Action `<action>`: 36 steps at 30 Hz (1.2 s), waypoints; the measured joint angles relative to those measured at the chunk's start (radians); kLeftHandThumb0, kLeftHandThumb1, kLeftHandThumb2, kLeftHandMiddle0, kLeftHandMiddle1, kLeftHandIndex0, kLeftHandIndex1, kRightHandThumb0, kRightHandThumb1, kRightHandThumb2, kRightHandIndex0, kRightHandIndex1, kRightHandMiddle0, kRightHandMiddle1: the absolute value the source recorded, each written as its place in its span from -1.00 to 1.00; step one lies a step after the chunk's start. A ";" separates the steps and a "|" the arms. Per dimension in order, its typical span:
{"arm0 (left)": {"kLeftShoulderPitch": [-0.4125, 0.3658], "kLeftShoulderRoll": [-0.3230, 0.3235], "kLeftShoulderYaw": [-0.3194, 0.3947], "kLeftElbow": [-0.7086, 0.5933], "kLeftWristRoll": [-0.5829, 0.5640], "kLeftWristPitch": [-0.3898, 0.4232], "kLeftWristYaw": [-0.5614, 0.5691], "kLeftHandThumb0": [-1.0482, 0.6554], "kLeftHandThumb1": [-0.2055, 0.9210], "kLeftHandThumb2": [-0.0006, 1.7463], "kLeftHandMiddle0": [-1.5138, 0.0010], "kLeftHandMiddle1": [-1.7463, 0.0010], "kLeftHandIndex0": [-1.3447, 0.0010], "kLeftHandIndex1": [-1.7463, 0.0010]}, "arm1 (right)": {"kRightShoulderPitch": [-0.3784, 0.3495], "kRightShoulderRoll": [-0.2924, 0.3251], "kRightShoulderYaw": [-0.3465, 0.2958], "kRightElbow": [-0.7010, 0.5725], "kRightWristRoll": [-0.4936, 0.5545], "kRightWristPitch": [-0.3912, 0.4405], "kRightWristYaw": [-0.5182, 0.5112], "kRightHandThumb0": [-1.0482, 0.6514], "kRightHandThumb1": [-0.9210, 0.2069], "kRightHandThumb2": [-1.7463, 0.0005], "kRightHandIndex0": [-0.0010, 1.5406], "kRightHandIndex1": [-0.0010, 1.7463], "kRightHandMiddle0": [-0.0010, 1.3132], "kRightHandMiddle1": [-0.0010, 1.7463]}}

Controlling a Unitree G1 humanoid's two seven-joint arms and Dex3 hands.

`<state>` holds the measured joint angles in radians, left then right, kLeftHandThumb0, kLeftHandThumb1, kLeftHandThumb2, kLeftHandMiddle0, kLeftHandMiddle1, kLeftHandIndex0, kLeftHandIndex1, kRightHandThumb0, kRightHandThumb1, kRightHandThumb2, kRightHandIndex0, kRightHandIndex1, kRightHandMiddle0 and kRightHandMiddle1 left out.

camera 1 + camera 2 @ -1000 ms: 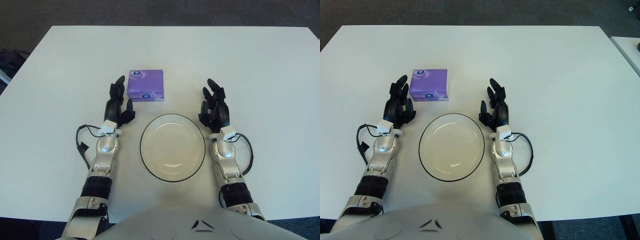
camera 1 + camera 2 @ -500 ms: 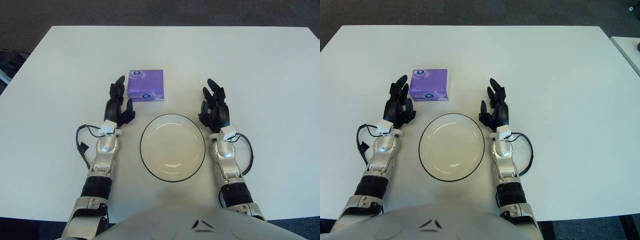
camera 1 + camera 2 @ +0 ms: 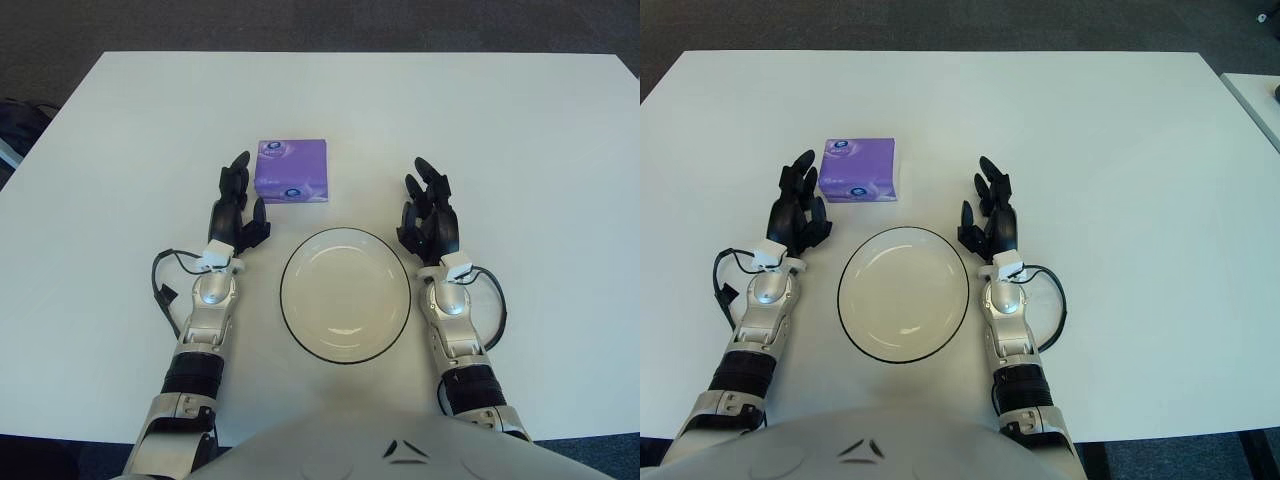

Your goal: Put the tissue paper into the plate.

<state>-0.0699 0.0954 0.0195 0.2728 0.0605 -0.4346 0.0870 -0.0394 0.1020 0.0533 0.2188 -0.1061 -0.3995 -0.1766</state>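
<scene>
While the purple tissue pack (image 3: 291, 170) lies above the empty plate (image 3: 345, 294) at frame centre, just beside the left hand (image 3: 236, 210), both hands' fingers slightly curled and empty, a careless reach could nudge it away, with the right hand (image 3: 429, 215) idle right of the plate.

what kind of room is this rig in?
Probably an office or lab: a plain white table on dark grey carpet, with a staged setup of one purple tissue pack and one plate.
</scene>
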 measured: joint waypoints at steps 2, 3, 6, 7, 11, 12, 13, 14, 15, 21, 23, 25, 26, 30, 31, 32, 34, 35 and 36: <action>0.000 0.000 0.000 0.000 0.000 0.000 0.000 -0.65 1.00 -0.06 0.69 1.00 1.00 0.35 | 0.000 0.000 0.000 0.000 0.000 0.000 0.000 -0.53 -1.00 0.13 -0.61 -0.99 -1.00 -0.46; 0.000 0.000 0.000 0.000 0.000 0.000 0.000 -0.64 1.00 -0.06 0.69 1.00 1.00 0.35 | 0.000 0.000 0.000 0.000 0.000 0.000 0.000 -0.53 -1.00 0.13 -0.61 -0.99 -1.00 -0.45; 0.000 0.000 0.000 0.000 0.000 0.000 0.000 -0.65 1.00 -0.06 0.69 1.00 1.00 0.35 | 0.000 0.000 0.000 0.000 0.000 0.000 -0.001 -0.53 -1.00 0.13 -0.61 -0.99 -1.00 -0.45; 0.000 0.000 0.000 0.000 0.000 0.000 0.000 -0.65 1.00 -0.06 0.69 1.00 1.00 0.35 | 0.000 0.000 0.000 0.000 0.000 0.000 -0.001 -0.53 -1.00 0.13 -0.61 -0.99 -1.00 -0.44; 0.000 0.000 0.000 0.000 0.000 0.000 0.000 -0.65 1.00 -0.06 0.69 1.00 1.00 0.35 | 0.000 0.001 0.000 0.000 0.000 0.000 -0.001 -0.52 -1.00 0.13 -0.62 -0.99 -1.00 -0.44; 0.000 0.000 0.000 0.000 0.000 0.000 0.000 -0.65 1.00 -0.06 0.69 1.00 1.00 0.35 | 0.000 0.001 0.000 0.000 0.000 0.000 -0.002 -0.52 -1.00 0.13 -0.62 -0.99 -1.00 -0.44; 0.000 0.000 0.000 0.000 0.000 0.000 0.000 -0.65 1.00 -0.06 0.69 1.00 1.00 0.35 | 0.000 0.001 0.000 0.000 0.000 0.000 -0.002 -0.52 -1.00 0.13 -0.62 -1.00 -1.00 -0.44; 0.000 0.000 0.000 0.000 0.000 0.000 0.000 -0.65 1.00 -0.06 0.69 1.00 1.00 0.35 | 0.000 0.001 0.000 0.000 0.000 0.000 -0.002 -0.52 -1.00 0.13 -0.62 -1.00 -1.00 -0.44; 0.000 0.000 0.000 0.000 0.000 0.000 0.000 -0.65 1.00 -0.06 0.69 0.99 1.00 0.35 | 0.000 0.001 0.000 0.000 0.000 0.000 -0.003 -0.52 -1.00 0.13 -0.62 -1.00 -1.00 -0.44; 0.000 0.000 0.000 0.000 0.000 0.000 0.000 -0.64 1.00 -0.06 0.68 0.99 1.00 0.35 | 0.000 0.002 0.000 0.000 0.000 0.000 -0.003 -0.53 -1.00 0.13 -0.63 -1.00 -1.00 -0.44; 0.000 0.000 0.000 0.000 0.000 0.000 0.000 -0.63 1.00 -0.06 0.68 0.99 1.00 0.35 | 0.000 0.003 0.000 0.000 0.000 0.000 -0.003 -0.53 -1.00 0.13 -0.63 -1.00 -1.00 -0.43; 0.000 0.000 0.000 0.000 0.000 0.000 0.000 -0.63 1.00 -0.06 0.68 0.99 1.00 0.35 | 0.000 0.004 0.000 0.000 0.000 0.000 -0.003 -0.53 -1.00 0.13 -0.62 -1.00 -1.00 -0.43; 0.000 0.000 0.000 0.000 0.000 0.000 0.000 -0.64 1.00 -0.06 0.68 0.99 1.00 0.36 | 0.000 0.005 0.000 0.000 0.000 0.000 -0.003 -0.53 -1.00 0.13 -0.62 -1.00 -1.00 -0.43; 0.001 0.000 0.001 -0.004 0.000 0.000 0.000 -0.64 1.00 -0.05 0.68 1.00 1.00 0.36 | 0.000 0.006 0.000 -0.001 0.000 0.000 -0.003 -0.52 -1.00 0.13 -0.62 -1.00 -1.00 -0.42; 0.001 0.000 0.001 -0.005 0.000 0.001 0.000 -0.65 1.00 -0.04 0.68 1.00 1.00 0.36 | 0.000 0.006 0.000 -0.001 0.000 0.000 -0.003 -0.52 -1.00 0.13 -0.62 -1.00 -1.00 -0.42; 0.002 0.001 0.001 -0.008 0.000 0.001 0.000 -0.65 1.00 -0.04 0.68 1.00 1.00 0.36 | 0.000 0.007 0.001 -0.001 0.000 0.000 -0.003 -0.52 -1.00 0.13 -0.62 -1.00 -1.00 -0.42; 0.013 0.003 0.003 -0.029 0.005 0.007 0.002 -0.67 1.00 -0.04 0.68 1.00 1.00 0.38 | -0.002 0.007 0.003 -0.002 0.000 -0.001 -0.002 -0.53 -1.00 0.13 -0.62 -1.00 -1.00 -0.42; 0.025 0.005 0.004 -0.048 0.010 0.012 0.003 -0.67 1.00 -0.03 0.68 0.99 1.00 0.38 | -0.003 0.007 0.005 -0.003 0.000 -0.001 -0.002 -0.53 -1.00 0.13 -0.62 -1.00 -1.00 -0.42; 0.040 0.010 0.005 -0.068 0.020 0.017 0.005 -0.67 1.00 -0.03 0.68 0.99 1.00 0.39 | -0.004 0.007 0.005 -0.003 0.000 -0.002 -0.002 -0.53 -1.00 0.13 -0.62 -1.00 -1.00 -0.42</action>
<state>-0.0299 0.1055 0.0249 0.2050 0.0806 -0.4173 0.0923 -0.0433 0.1090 0.0585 0.2155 -0.1058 -0.4013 -0.1782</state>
